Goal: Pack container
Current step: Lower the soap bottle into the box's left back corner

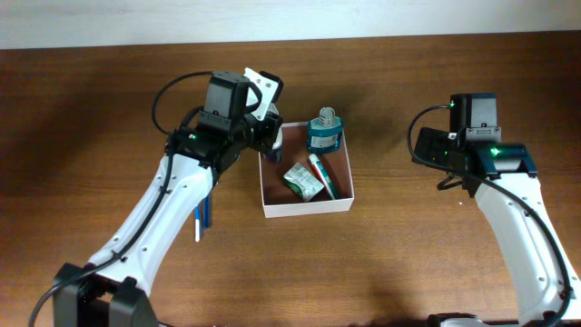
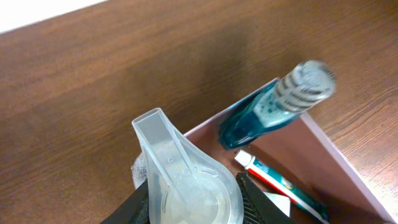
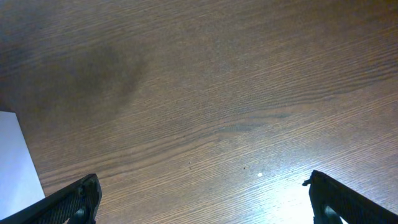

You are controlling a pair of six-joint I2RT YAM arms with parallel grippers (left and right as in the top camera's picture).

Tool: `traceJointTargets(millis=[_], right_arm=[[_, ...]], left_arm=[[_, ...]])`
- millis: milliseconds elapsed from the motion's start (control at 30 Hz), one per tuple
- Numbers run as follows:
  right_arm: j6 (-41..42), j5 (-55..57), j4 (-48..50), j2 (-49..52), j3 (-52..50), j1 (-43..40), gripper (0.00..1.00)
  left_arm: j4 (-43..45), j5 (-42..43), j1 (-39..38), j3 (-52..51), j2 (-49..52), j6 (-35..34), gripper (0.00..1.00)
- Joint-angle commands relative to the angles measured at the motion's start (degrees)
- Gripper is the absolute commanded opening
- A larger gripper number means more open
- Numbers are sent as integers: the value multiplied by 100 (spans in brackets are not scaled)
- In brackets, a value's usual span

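Left gripper (image 2: 193,205) grips a clear piece (image 2: 180,168), with the container (image 1: 304,207) just ahead. The next move probably calls for lowering it inside and releasing. Right gripper (image 3: 202,199) stands wide, empty.

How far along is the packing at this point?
Done: a teal bottle, a toothpaste tube and a green packet are in the container. In hand: the left gripper grips a clear plastic piece over the container's left wall. Left: that piece goes in, and two slim items lie outside on the table. The right gripper hangs open, empty.
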Motion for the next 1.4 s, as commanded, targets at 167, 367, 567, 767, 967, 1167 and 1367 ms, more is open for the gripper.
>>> traceJointTargets(millis=[167,367,567,767,967,1167,1367], right_arm=[[7,7,2,-17,66,-31,99],[7,7,2,-17,66,-31,99],[7,7,2,-17,66,-31,99],[7,7,2,-17,66,-31,99],[7,9,2,-17,66,-31,99],[7,7,0,-17,66,-31,99],[7,7,2,-17,66,-31,99]], left_arm=[[203,-278,33,17,323,103,32],[197,-280,33,17,330,164,32],[201,-284,33,17,466,164,32],[203,-282,33,17,688,164,32],[245,-280,33,20,686,164,32],[251,-278,33,22,675,162,68],[245,-273,33,31,566,162,73]])
